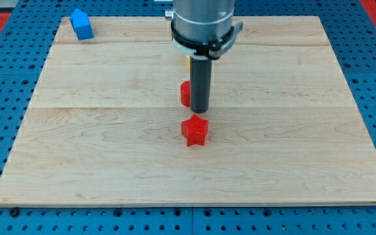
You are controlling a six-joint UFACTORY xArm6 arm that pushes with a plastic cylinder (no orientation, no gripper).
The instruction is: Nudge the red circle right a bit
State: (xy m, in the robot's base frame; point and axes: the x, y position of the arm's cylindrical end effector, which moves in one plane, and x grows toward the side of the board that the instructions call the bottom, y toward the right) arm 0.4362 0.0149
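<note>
The red circle (185, 93) lies near the board's middle, mostly hidden behind my dark rod; only its left edge shows. My tip (200, 109) rests on the board just right of and in front of the circle, touching or nearly touching it. A red star-shaped block (194, 130) lies just below the tip, a little apart. A sliver of a yellow block (187, 62) shows behind the rod, above the circle.
A blue block (81, 24) sits at the board's top left corner. The wooden board (77, 143) lies on a blue pegboard surface. The arm's grey body (203, 23) hangs over the top middle.
</note>
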